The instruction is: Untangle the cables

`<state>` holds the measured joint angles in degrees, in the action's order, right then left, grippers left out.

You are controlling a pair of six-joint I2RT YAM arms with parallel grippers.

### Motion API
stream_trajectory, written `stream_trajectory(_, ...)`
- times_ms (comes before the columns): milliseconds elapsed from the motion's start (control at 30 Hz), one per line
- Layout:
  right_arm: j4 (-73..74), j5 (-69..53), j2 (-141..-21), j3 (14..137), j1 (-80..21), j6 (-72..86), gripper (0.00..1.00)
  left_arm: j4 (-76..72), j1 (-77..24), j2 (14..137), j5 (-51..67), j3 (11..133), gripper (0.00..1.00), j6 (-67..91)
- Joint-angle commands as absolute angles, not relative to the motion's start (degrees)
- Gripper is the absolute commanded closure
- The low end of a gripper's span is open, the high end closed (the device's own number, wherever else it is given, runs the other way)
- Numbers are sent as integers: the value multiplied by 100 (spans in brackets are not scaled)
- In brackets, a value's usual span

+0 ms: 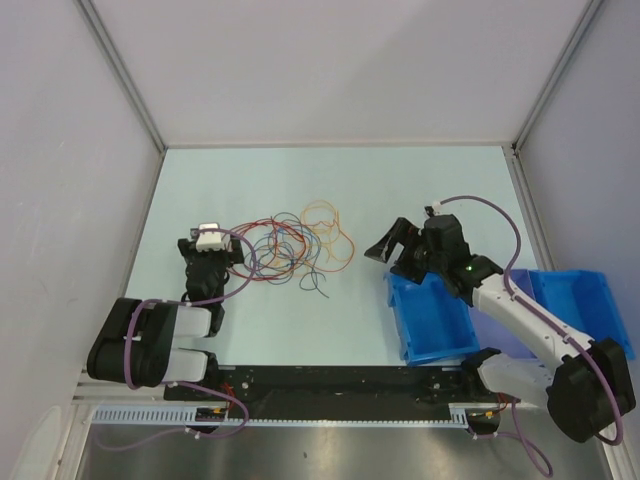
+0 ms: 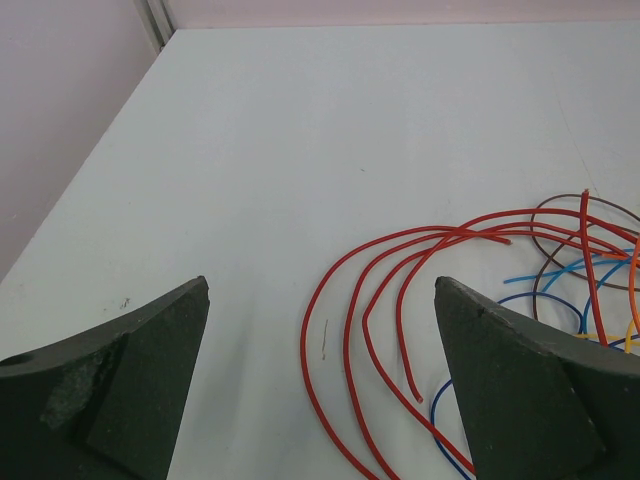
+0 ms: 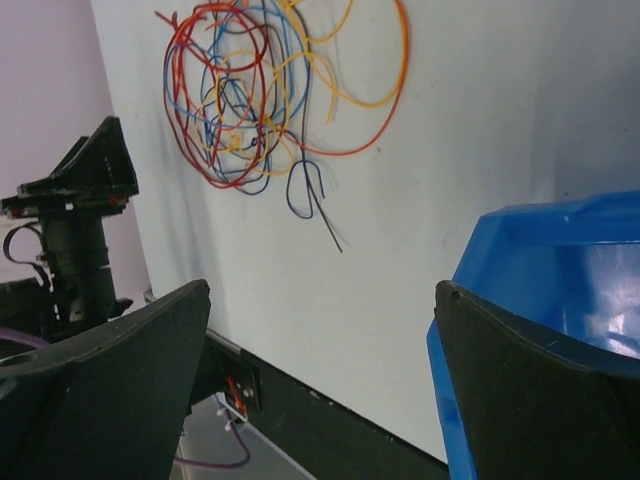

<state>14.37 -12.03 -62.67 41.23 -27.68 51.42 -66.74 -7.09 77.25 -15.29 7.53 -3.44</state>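
The cables (image 1: pixel 295 245) lie in a loose tangle of red, orange, yellow, blue and dark loops on the white table, mid-left. My left gripper (image 1: pixel 212 245) sits at the tangle's left edge. In the left wrist view it (image 2: pixel 321 285) is open and empty, with red cable loops (image 2: pixel 350 330) on the table between and beyond its fingers. My right gripper (image 1: pixel 395 255) is open and empty, apart from the tangle on its left, above the blue bin's left end. In the right wrist view it (image 3: pixel 322 290) faces the tangle (image 3: pixel 250 90) from a distance.
A blue bin (image 1: pixel 430 320) stands under the right arm, and a second blue bin (image 1: pixel 585 300) is at the right edge. The first bin's corner shows in the right wrist view (image 3: pixel 560 290). Walls enclose the table on three sides.
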Motion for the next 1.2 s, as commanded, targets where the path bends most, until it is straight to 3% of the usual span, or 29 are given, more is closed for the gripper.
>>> stream_trajectory(0,1169,-1705,-5968,4192,-2900,5133,3,-6952,-668,7690,-1459,896,0,-237)
stream_trajectory(167,2468,-908,-5652,4719,-3006,4738,3,-6952,-668,7690,-1450,879,0,-237)
stream_trajectory(300,2435,-844,-5406,4982,-3242,4650,3,-6393,-677,7139,-1318,1159,0,-369)
stream_trajectory(333,2487,-783,-5405,5036,-3313,4658,3,-4771,-685,6858,-1388,1430,0,-265)
stream_trajectory(433,2714,-686,-5624,5063,-3585,4807,9,-2364,-686,6416,-1768,2862,0,676)
stream_trajectory(533,2961,-161,-5967,5071,-4269,4816,15,-1255,-686,6591,-1599,3908,0,1131)
stream_trajectory(700,3156,97,-6310,4931,-4772,4799,21,2523,-353,7424,-2235,5536,0,5014)
stream_trajectory(733,3094,62,-6363,4835,-4746,4738,21,2166,136,7583,-666,5528,0,4340)
stream_trajectory(767,3050,70,-6381,4773,-4729,4703,21,1771,254,7689,-172,5398,0,4142)
stream_trajectory(1000,2874,-667,-6539,4167,-3833,4351,24,2311,44,7419,-676,5300,0,3797)
stream_trajectory(1167,3199,-922,-6285,4087,-2928,3798,23,2654,-834,6857,-1160,5221,0,3744)
